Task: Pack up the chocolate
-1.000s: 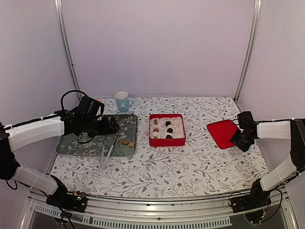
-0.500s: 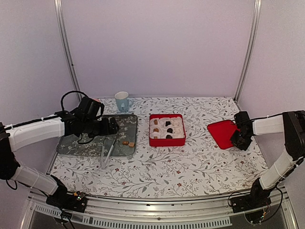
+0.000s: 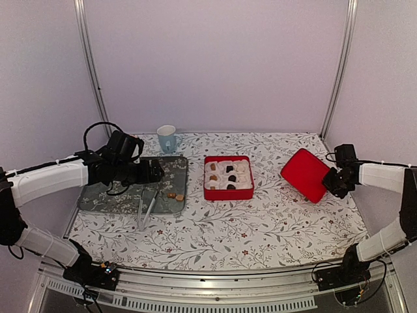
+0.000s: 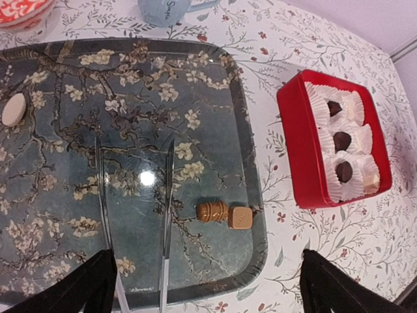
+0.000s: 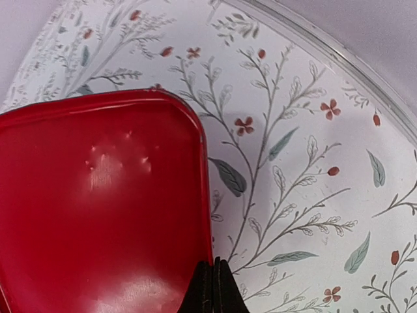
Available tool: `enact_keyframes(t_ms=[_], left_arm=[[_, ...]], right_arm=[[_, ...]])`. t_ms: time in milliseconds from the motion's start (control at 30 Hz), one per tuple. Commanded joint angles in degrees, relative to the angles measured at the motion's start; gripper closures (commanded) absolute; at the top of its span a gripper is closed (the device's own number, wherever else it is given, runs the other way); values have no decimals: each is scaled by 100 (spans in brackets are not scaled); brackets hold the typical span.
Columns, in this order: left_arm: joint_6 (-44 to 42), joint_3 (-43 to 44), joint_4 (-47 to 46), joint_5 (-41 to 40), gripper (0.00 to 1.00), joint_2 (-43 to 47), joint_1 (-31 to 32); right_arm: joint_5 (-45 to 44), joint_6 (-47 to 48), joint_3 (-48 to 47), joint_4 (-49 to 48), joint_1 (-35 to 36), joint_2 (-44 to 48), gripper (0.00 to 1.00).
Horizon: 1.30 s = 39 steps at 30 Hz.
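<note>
The right gripper (image 5: 210,285) is pinched tight on the rim of the red lid (image 3: 305,173). A second ago the lid lay flat on the floral table (image 3: 260,228); now it stands tilted, its far edge raised. The left gripper (image 3: 155,172) has not moved, its jaws spread wide above the tray (image 4: 246,156). Most of the chocolate (image 4: 341,140) sits in white paper cups inside the red box (image 4: 296,153): dark, tan and whitish lumps. Two brown pieces (image 4: 225,214) lie touching on the tray beside the clear tongs (image 4: 167,215), and a pale oval one (image 4: 13,109) lies near its left edge.
</note>
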State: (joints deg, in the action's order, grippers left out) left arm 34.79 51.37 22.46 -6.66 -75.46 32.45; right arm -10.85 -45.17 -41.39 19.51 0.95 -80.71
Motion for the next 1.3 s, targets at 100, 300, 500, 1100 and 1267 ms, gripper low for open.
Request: enact_keyframes(t_ms=[100,300,500,1100,1267], left_arm=[[-351,307,-456,203,1,32,229],[-999,164,-1266,158,1,409,672],[-2426,-427,-2721,176,1,931,1413],[-7531,-140,-2053,-2248,1,758,4882],[-8053,492,-1666,-2404,4,227,5148]], right_arm=[[975,1001,66,-876,-22,1187,100],[2917,1882,238,-1673,-25,1797,100],[4858,2513,-137,-1216,60,1751,100],[5090,3048,-469,748,1865,1233,100],[4914,3041,-566,1039,2285,897,100]])
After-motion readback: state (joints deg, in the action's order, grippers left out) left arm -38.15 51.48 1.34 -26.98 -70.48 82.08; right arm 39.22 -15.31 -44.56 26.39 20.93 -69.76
